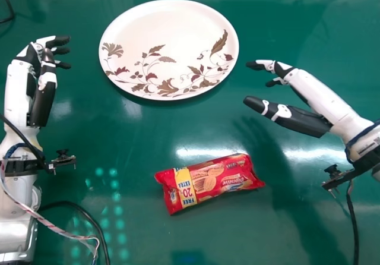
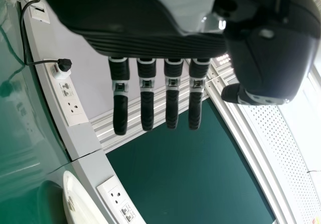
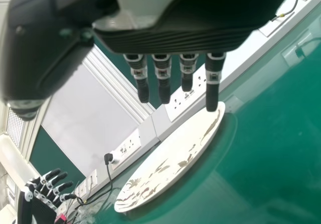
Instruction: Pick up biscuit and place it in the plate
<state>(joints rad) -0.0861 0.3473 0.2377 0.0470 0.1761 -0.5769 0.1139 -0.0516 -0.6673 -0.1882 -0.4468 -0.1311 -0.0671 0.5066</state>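
The red biscuit packet (image 1: 208, 182) lies on the green table, below the white plate (image 1: 160, 33) with its leaf pattern, and nothing touches it. My right hand (image 1: 291, 117) is above the table to the right, between plate and packet in height, its fingers extended and empty. My left hand (image 1: 43, 92) is at the far left, fingers relaxed and holding nothing. The left wrist view has the left hand (image 2: 147, 96) with straight fingers and part of the plate (image 2: 80, 204). In the right wrist view the right hand (image 3: 163, 81) has straight fingers, with the plate (image 3: 170, 158) beyond.
The green table (image 1: 142, 229) carries cables beside the left forearm (image 1: 15, 182). Sockets (image 3: 188, 96) line a ledge at the table's edge, with a plug (image 3: 109, 157) in one of them.
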